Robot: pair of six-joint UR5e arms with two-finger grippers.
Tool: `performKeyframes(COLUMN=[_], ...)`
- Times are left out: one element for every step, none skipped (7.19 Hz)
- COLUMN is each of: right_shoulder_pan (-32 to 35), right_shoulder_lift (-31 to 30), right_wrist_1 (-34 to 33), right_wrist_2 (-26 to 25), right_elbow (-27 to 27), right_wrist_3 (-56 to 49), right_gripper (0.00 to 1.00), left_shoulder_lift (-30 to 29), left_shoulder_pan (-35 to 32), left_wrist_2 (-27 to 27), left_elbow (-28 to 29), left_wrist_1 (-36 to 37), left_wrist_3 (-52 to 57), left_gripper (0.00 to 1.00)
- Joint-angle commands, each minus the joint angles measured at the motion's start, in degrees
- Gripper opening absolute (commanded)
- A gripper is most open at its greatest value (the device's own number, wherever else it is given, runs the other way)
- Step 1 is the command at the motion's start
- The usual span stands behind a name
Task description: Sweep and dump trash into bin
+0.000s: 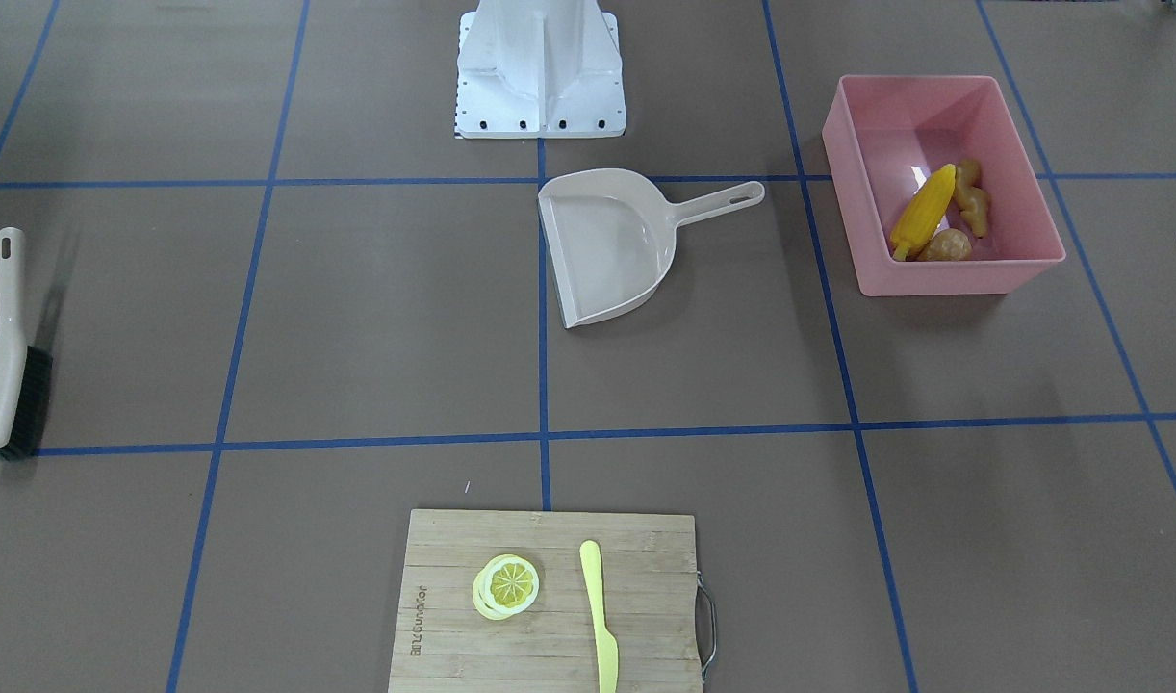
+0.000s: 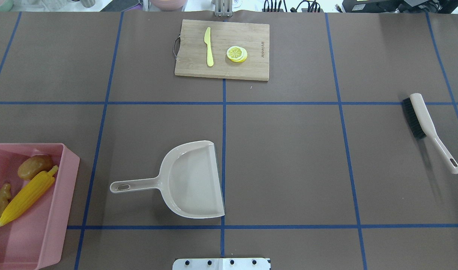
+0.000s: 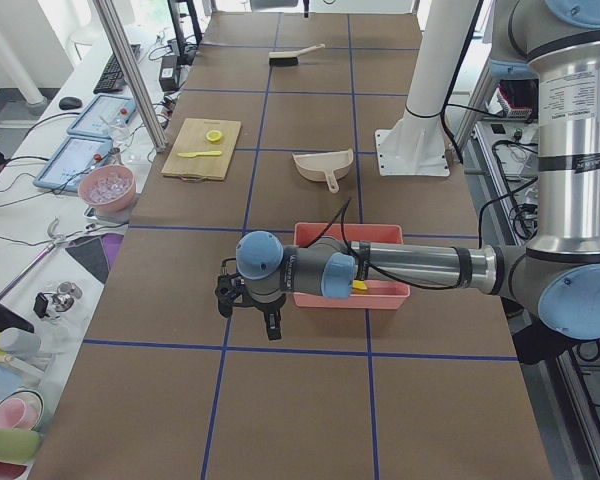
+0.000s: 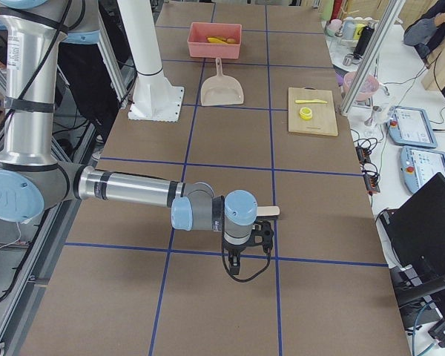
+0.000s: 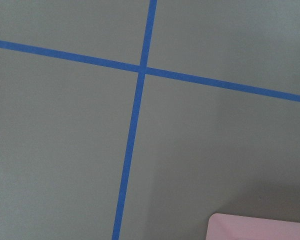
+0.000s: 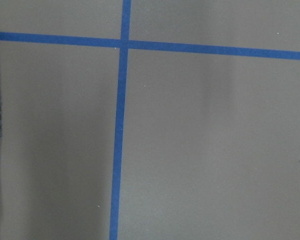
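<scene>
The pink bin (image 1: 954, 277) sits on the brown bench (image 1: 376, 318) on the robot's left side. In it lie all three pieces of trash: the yellow corn cob (image 1: 923, 219), the knobbly tan ginger root (image 1: 973, 197) and the small brown potato (image 1: 946, 246), bunched against one wall. The beige dustpan (image 1: 612, 245) lies flat near the white robot base (image 1: 540, 67), well apart from the bin with only bare bench between them. The brush (image 1: 6, 366), with dark bristles and a pale handle, lies far off on the robot's right. A bamboo cutting board (image 1: 453, 597) carries a lemon slice (image 1: 507, 585) and a yellow knife (image 1: 600, 616). The bin's walls are tall and glossy, and the dustpan is smooth plastic. The left gripper (image 3: 248, 308) hangs beside the bin and the right gripper (image 4: 241, 259) near the brush. Both grippers' jaws are wide apart.
</scene>
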Motion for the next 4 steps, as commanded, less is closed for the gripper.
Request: performKeyframes(right_shoulder_pan=[0.0, 0.0, 0.0, 0.0], right_shoulder_lift=[0.0, 0.0, 0.0, 0.0], right_wrist_1=[0.0, 0.0, 0.0, 0.0], right_wrist_2=[0.0, 0.0, 0.0, 0.0], right_elbow=[0.0, 0.0, 0.0, 0.0], right_wrist_3=[0.0, 0.0, 0.0, 0.0], right_gripper=[1.00, 1.00, 1.00, 1.00], left_shoulder_lift=[1.2, 1.3, 1.3, 1.3], left_shoulder_pan=[-1.7, -1.8, -2.4, -2.7], left_wrist_2=[-0.2, -0.1, -0.1, 0.1], left_elbow=[-0.6, -0.4, -0.5, -1.6], left_wrist_1=[0.0, 0.5, 2.0, 4.0], left_wrist_3=[1.2, 2.0, 2.0, 2.0], left_gripper=[0.98, 0.98, 0.98, 0.98])
